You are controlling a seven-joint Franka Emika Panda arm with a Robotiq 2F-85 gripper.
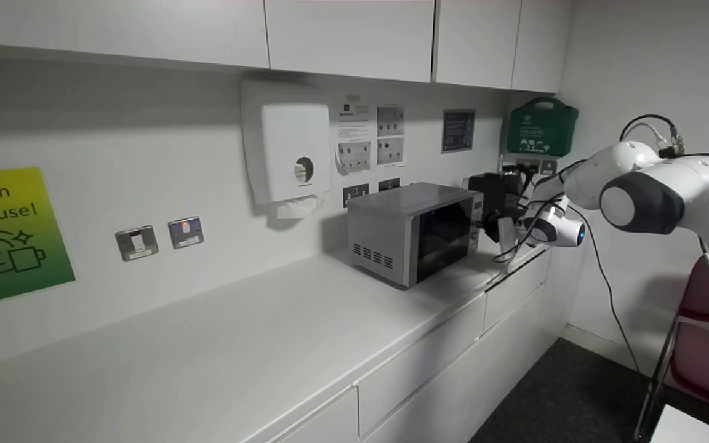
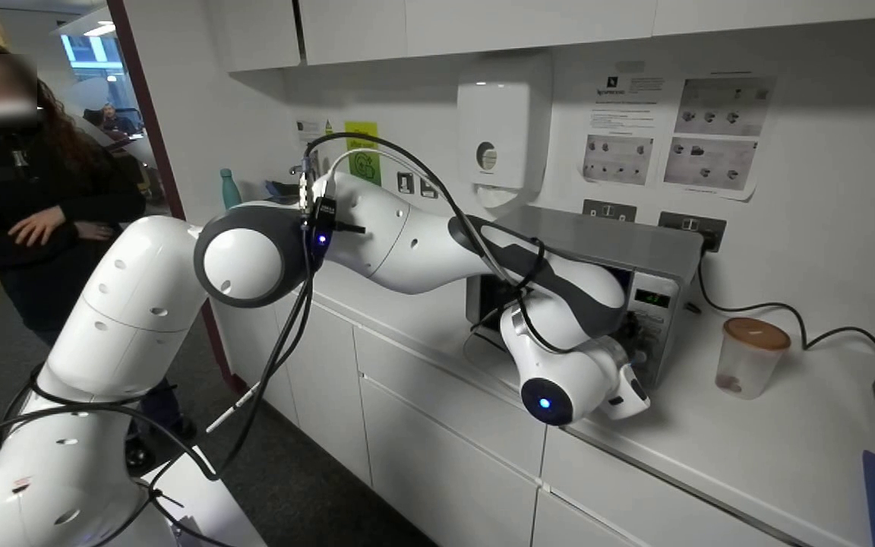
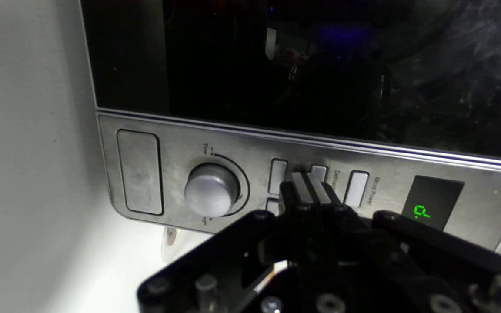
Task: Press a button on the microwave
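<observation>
The silver-grey microwave (image 1: 382, 237) stands on the counter against the wall; it also shows in an exterior view (image 2: 612, 235), partly behind the arm. In the wrist view, its control panel (image 3: 242, 143) has a round dial (image 3: 211, 191), a lit green display (image 3: 433, 202) and several buttons. My gripper (image 3: 310, 187) is shut and empty, its fingertips in front of the panel. They partly cover the Defrost button (image 3: 318, 171), between a button (image 3: 278, 176) and the Micro Power button (image 3: 357, 188). I cannot tell if they touch the panel. The gripper (image 1: 490, 226) is at the panel side in an exterior view.
A clear container with an orange lid (image 2: 749, 368) stands beside the microwave. A black appliance (image 1: 495, 191) is behind the gripper. A white dispenser (image 1: 296, 147) hangs on the wall above the counter (image 1: 237, 332). A person (image 2: 35, 182) stands beyond the arm.
</observation>
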